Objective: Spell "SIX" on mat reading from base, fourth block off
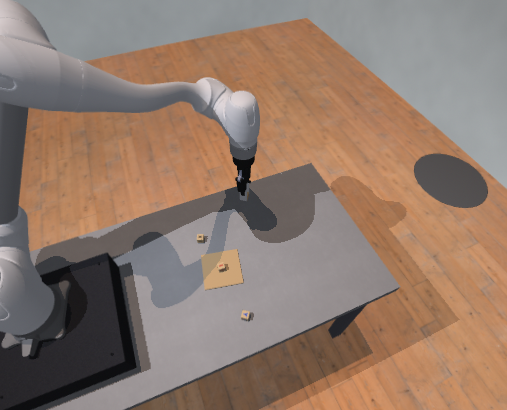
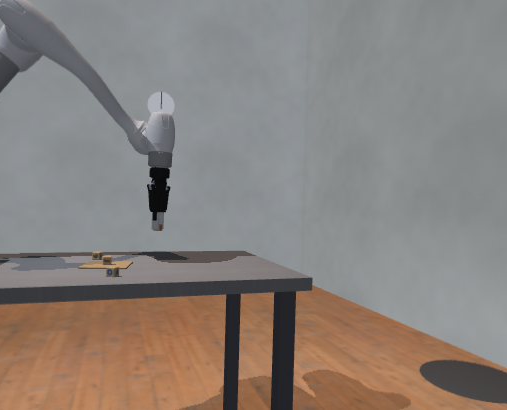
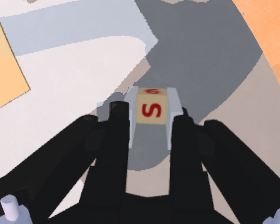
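Note:
My gripper (image 1: 244,197) (image 2: 157,227) (image 3: 152,101) is shut on a wooden block (image 3: 151,110) with a red S on the face turned to the wrist camera. It holds the block well above the table, beyond the mat. The tan mat (image 1: 232,280) (image 2: 87,266) (image 3: 6,82) lies flat on the table. One block with a red mark (image 1: 222,267) (image 2: 107,260) sits near the middle of the mat. A block with a dark mark (image 1: 200,238) (image 2: 97,255) lies on the table off the mat. A block with a blue mark (image 1: 246,315) (image 2: 112,272) lies off the mat on the opposite side. Their letters are too small to read surely.
The grey table (image 1: 305,295) (image 2: 205,272) carries the mat and loose blocks. The black base plate (image 1: 95,320) of the robot stands at the table's left in the top view. The table's far edge is close below the gripper in that view.

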Available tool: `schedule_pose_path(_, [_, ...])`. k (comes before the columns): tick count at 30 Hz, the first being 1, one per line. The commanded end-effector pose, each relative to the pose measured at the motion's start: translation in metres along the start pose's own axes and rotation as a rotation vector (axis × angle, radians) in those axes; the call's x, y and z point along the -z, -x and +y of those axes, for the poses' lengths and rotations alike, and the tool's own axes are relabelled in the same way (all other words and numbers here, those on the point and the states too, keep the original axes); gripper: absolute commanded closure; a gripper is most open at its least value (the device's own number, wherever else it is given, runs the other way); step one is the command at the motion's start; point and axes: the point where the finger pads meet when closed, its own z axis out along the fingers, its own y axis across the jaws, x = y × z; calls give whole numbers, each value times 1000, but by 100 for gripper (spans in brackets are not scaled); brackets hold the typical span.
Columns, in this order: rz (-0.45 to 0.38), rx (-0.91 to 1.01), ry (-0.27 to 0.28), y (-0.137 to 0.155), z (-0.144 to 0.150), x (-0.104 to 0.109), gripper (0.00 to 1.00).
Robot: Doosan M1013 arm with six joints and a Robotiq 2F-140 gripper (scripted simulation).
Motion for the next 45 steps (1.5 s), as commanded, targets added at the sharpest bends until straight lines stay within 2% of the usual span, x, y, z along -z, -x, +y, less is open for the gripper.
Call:
schedule_pose_path(1, [-4,138,14,5,-16,3,87])
schedule_pose_path(5, [-5,209,14,5,-24,4,87])
schedule_pose_path(6, [-5,292,14,5,-33,4,87])
schedule_pose_path(20, [-9,775,12,2,-89,5,87])
schedule_pose_path(22, [-9,775,12,2,-89,5,87])
schedule_pose_path(23, [-9,859,12,0,-98,5,87])
schedule_pose_path(37, [-13,1340,10,-9,-152,4,87])
schedule_pose_path(39, [-13,1340,10,-9,-152,4,87])
schedule_pose_path(40, [-13,1424,9,-11,-162,4,87])
schedule_pose_path(45, [-14,1592,8,-16,-180,3,87])
